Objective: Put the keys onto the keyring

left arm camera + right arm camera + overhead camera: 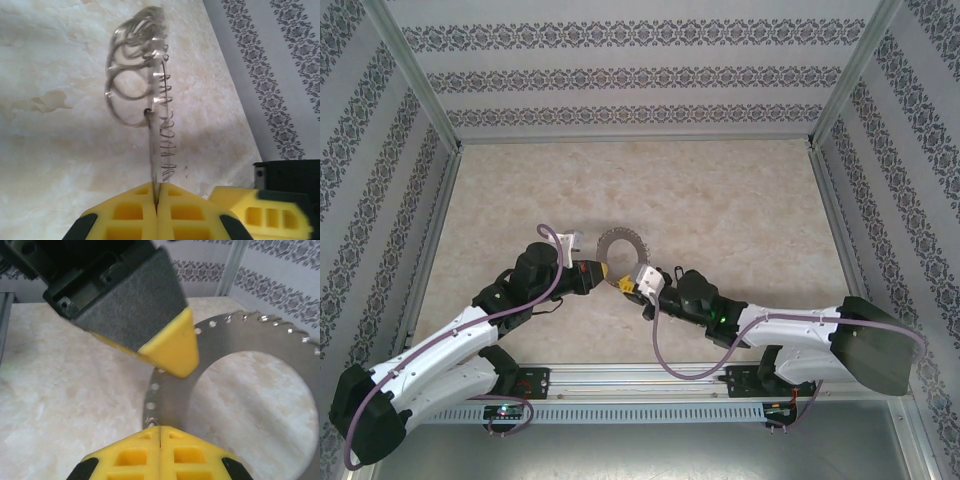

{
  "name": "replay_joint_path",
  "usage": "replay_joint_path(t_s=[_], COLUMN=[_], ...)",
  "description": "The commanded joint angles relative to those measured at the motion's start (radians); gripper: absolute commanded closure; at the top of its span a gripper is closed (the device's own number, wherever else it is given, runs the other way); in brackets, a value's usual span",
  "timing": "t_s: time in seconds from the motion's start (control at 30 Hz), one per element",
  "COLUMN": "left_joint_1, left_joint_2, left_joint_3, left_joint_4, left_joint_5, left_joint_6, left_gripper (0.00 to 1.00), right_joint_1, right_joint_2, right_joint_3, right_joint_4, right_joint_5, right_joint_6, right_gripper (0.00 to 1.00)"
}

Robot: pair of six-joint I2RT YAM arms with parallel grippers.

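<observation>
Beige marbled tabletop (740, 200), fenced by striped patterned walls (630, 75) on metal posts (413, 70); slotted rail (620, 412), perhaps cable ducting, along near edge.

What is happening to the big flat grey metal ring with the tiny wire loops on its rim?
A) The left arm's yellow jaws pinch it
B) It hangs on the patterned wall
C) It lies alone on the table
A: in the left wrist view, the flat grey metal ring stands edge-on, and its lower rim runs into the left gripper, whose yellow jaws are shut on it.
</observation>
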Motion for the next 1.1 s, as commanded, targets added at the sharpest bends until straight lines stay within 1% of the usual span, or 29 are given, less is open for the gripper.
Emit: replay_joint_path(t_s=[0.0,0.2,0.33,0.4,0.47,0.5,0.57,0.63,0.77,0.8,0.87,1.0,1.07], left_joint_1=[0.006,0.005,0.006,0.008,0.008,0.008,0.009,0.008,0.008,0.009,0.009,0.01,0.009], left_joint_2=[0.008,0.013,0.009,0.006,0.007,0.004,0.003,0.006,0.009,0.01,0.01,0.009,0.009], left_joint_3=[-0.044,-0.044,-0.04,-0.045,-0.039,-0.034,-0.017,0.005,0.034,0.037,0.043,0.065,0.072], left_joint_4=[-0.132,-0.092,-0.102,-0.101,-0.102,-0.102,-0.109,-0.117,-0.124,-0.123,-0.112,-0.09,-0.083], left_joint_5=[-0.054,-0.008,-0.021,-0.023,-0.023,-0.02,-0.021,-0.021,-0.029,-0.03,-0.034,-0.042,-0.053], left_joint_6=[0.013,-0.012,-0.001,0.0,0.009,0.017,0.039,0.059,0.085,0.084,0.082,0.071,0.069], left_gripper=[1.0,1.0,1.0,1.0,1.0,1.0,1.0,1.0,1.0,1.0,1.0,1.0,1.0], right_joint_1=[0.004,0.01,0.013,0.012,0.013,0.011,0.012,0.013,0.021,0.025,0.039,0.064,0.082], right_joint_2=[-0.061,-0.028,-0.041,-0.074,-0.115,-0.135,-0.166,-0.177,-0.18,-0.176,-0.151,-0.091,-0.072], right_joint_3=[0.014,0.039,0.027,0.018,0.021,0.025,0.038,0.051,0.057,0.058,0.073,0.109,0.128], right_joint_4=[0.125,0.121,0.117,0.06,-0.052,-0.113,-0.225,-0.304,-0.366,-0.369,-0.378,-0.385,-0.383], right_joint_5=[0.09,0.074,0.059,0.052,0.032,0.012,-0.047,-0.103,-0.167,-0.166,-0.132,-0.023,0.049], right_joint_6=[-0.038,-0.097,-0.072,-0.055,-0.035,-0.025,-0.003,0.025,0.071,0.074,0.075,0.046,0.022], right_gripper=[1.0,1.0,1.0,1.0,0.83,0.76,0.69,0.64,0.52,0.5,0.49,0.49,0.51])
